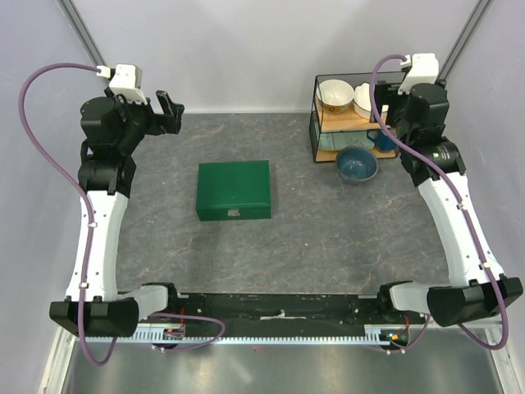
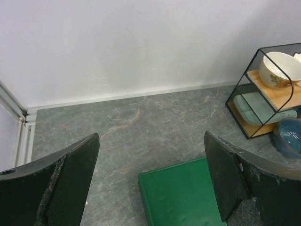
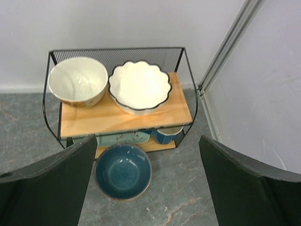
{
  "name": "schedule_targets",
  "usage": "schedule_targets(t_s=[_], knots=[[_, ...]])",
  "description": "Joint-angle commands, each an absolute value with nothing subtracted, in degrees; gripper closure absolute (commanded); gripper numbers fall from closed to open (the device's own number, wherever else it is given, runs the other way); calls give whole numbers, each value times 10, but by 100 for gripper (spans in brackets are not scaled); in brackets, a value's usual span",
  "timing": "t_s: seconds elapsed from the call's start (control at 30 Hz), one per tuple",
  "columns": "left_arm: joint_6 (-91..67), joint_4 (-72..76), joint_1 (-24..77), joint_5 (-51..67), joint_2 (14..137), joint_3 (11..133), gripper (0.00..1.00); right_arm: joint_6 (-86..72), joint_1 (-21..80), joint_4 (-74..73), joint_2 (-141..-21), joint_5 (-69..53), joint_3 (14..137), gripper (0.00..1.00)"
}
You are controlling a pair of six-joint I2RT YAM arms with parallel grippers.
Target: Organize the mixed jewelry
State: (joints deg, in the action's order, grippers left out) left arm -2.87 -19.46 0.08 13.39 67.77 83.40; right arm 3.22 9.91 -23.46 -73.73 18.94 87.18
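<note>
Two white-shelled arms [image 1: 102, 238], black joints, looping purple cables [image 1: 25, 89], white camera housings [image 1: 127, 78], scuffed black end effector fingers [image 2: 70, 183]

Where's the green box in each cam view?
Top external: green box, centre of the table.
Left wrist: bottom centre, cut by the bottom edge.
Right wrist: not in it.
Shared landmark: wire rack with bowls, top right in top external, right edge in left wrist, centre in right wrist.

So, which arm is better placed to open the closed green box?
Probably left. The left gripper, open, points toward the green box, which shows at the bottom of its wrist view. The right gripper, also open, faces the bowl rack, away from the box.
</note>
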Motion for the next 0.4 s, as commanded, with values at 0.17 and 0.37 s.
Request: schedule_targets(t_s=[0.17, 0.37], knots=[[-61, -156, 1, 165, 684, 840, 1, 25, 99, -207, -752, 217, 925, 2], [-57, -157, 1, 169, 679, 842, 1, 23, 99, -207, -758, 216, 932, 2]])
